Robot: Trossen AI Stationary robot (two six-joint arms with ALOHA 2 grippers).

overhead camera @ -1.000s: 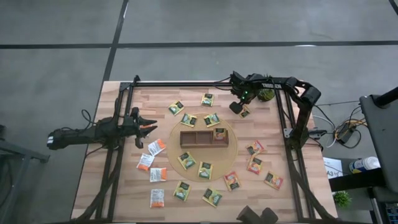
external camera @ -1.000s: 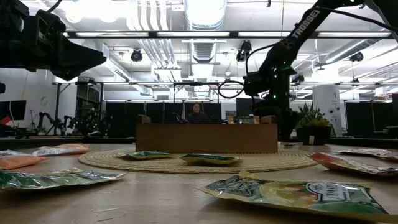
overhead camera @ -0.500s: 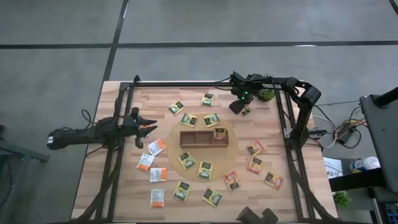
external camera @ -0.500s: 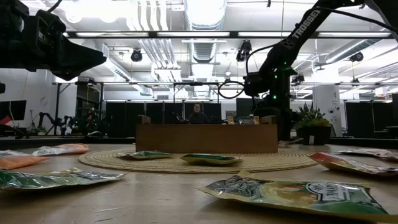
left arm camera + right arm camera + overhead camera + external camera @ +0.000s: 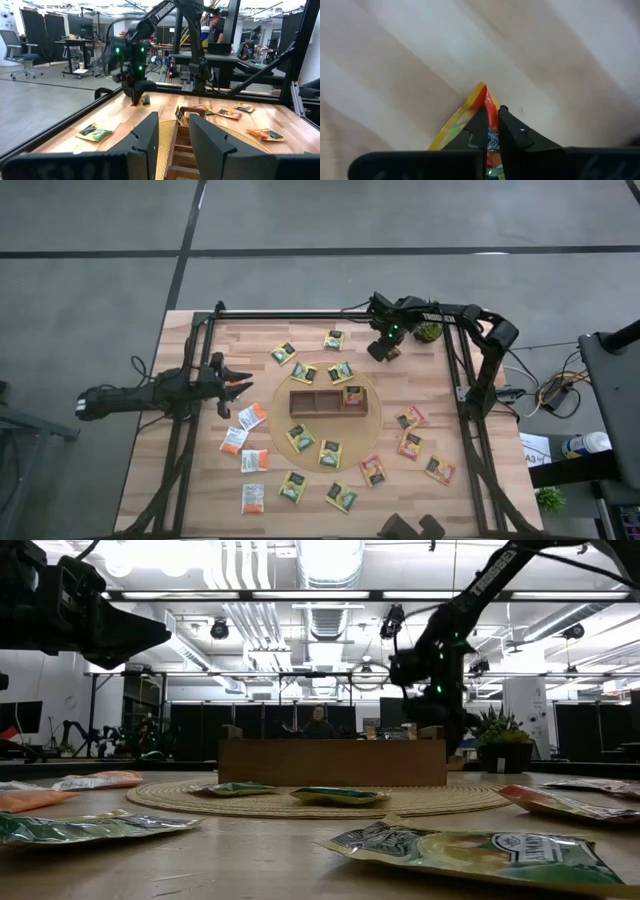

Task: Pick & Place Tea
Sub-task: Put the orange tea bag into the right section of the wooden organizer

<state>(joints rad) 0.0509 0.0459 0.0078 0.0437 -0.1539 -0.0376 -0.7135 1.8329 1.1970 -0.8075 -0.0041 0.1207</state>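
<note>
Setting: workshop hall beyond a pale wooden table [image 5: 200, 480] framed by black rails.
Centre: brown wooden tray [image 5: 328, 401] with three compartments on a round woven mat [image 5: 372, 422]; one sachet stands in the compartment nearest the right arm's side.
Tea: sachets [image 5: 330, 453] ring the mat, yellow-green and orange-red; white-and-orange ones lie toward the left edge.
Right gripper [image 5: 385, 352]: near the far right corner, fingers pinched tight on the edge of an orange-red sachet [image 5: 482, 107], lifted off the wood.
Left gripper [image 5: 240, 383]: hangs over the left edge, fingers [image 5: 145, 135] parted, holding nothing.
</note>
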